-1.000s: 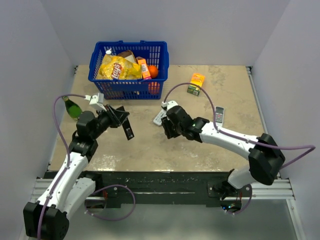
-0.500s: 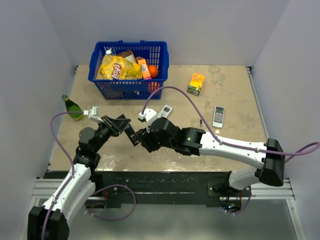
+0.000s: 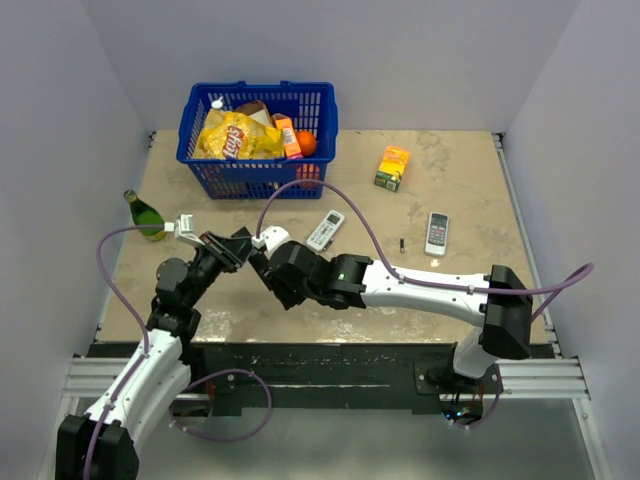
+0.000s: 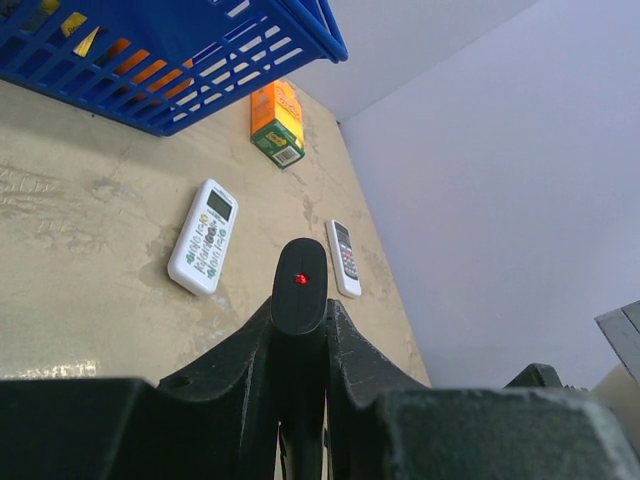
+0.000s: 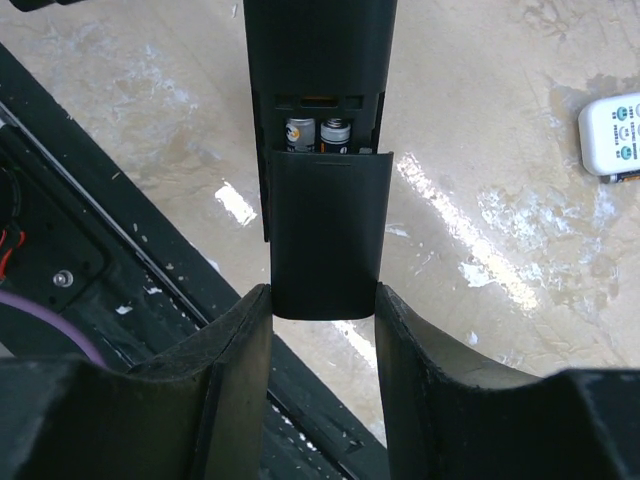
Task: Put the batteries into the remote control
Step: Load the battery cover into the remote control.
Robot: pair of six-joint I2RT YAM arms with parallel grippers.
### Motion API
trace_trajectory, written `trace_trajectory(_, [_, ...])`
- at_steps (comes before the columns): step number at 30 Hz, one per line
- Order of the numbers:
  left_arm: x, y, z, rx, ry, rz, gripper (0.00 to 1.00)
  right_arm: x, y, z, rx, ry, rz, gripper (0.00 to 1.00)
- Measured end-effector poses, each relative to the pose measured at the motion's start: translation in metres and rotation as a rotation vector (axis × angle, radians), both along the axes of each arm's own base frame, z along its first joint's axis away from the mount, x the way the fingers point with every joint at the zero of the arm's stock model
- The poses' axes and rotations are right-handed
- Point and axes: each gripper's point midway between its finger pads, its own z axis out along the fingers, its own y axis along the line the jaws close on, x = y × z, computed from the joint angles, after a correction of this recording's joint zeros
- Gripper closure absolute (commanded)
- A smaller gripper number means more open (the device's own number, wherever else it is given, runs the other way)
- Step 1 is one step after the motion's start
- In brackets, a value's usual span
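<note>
The left hand [image 4: 300, 335] is pressed on the black remote control [image 4: 299, 285] and holds it above the desk [image 3: 460, 185], near the front edge. A small red light shows on the end of the remote control. Its back side faces the right wrist camera, and two batteries [image 5: 318, 133] sit side by side in the open compartment. The battery cover [image 5: 325, 235] lies just below them and hides the rest of the compartment. The right hand [image 5: 322, 300] pinches the lower end of this cover, one finger on each side. From above the two hands meet, and the remote control is mostly hidden there, I think. A white remote with a screen [image 3: 325, 230] lies just beyond them.
</note>
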Motion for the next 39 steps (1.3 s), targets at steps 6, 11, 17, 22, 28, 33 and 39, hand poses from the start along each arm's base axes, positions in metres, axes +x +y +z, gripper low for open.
trace_trajectory(6, [0.001,0.001,0.002,-0.018,0.006,0.008,1.00,0.002,-0.001,0.000,-0.012,-0.006,-0.010,0.88])
trace_trajectory(11, [0.001,0.001,0.004,-0.050,0.010,0.016,1.00,0.003,0.002,0.003,0.000,-0.010,-0.010,0.89])
trace_trajectory(17, [0.001,0.001,0.003,-0.066,0.018,0.017,1.00,0.004,0.003,0.004,0.005,-0.013,-0.011,0.89])
trace_trajectory(22, [0.001,0.001,0.004,-0.072,0.022,0.016,1.00,0.005,0.004,0.008,0.011,-0.020,-0.015,0.89])
trace_trajectory(28, [0.000,0.000,0.005,-0.088,0.030,0.014,1.00,0.006,0.006,0.012,0.018,-0.025,-0.018,0.89])
trace_trajectory(33, [0.000,0.000,0.004,-0.097,0.037,0.013,1.00,0.007,0.008,0.015,0.024,-0.026,-0.017,0.89])
trace_trajectory(39, [0.000,0.000,0.004,-0.104,0.040,0.013,1.00,0.007,0.011,0.014,0.019,-0.023,-0.014,0.89])
